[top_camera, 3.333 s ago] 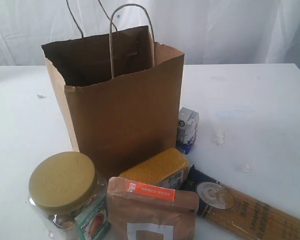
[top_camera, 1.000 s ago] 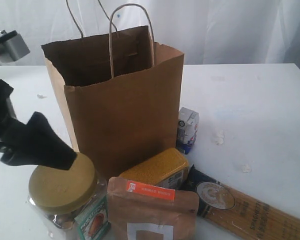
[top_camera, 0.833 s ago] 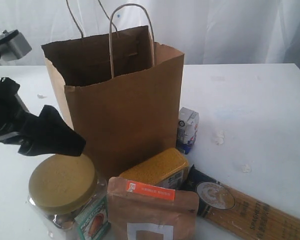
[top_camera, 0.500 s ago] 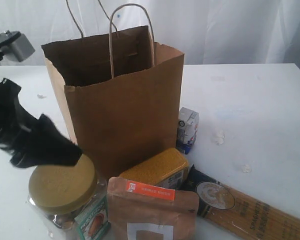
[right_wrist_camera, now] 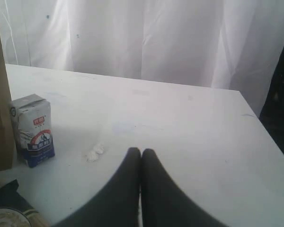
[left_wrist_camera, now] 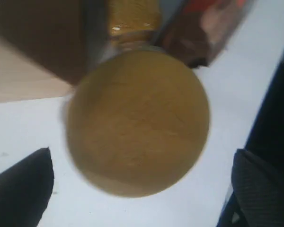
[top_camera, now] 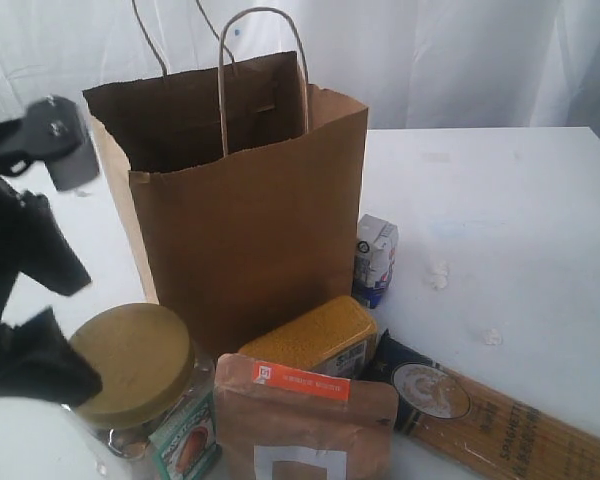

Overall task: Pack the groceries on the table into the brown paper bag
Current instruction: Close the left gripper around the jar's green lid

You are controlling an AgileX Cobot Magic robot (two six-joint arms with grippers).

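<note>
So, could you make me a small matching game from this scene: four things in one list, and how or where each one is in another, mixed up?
Things:
1. brown paper bag
2. small white-blue carton
3. left gripper
4. right gripper

States:
A. shut, holding nothing
B. upright, mouth open
C. open wide, a finger on each side of the olive-yellow lid
D. standing on the table beside the bag

Pairs: 1-B, 2-D, 3-C, 4-A

Bag (top_camera: pixel 250 230) upright, open on table (top_camera: pixel 500 200); jar (top_camera: pixel 135 365), pouch (top_camera: pixel 305 420), yellow pack (top_camera: pixel 315 338), can (top_camera: pixel 425 390), spaghetti pk (top_camera: pixel 520 435) in front, carton (top_camera: pixel 376 258) beside.
</note>
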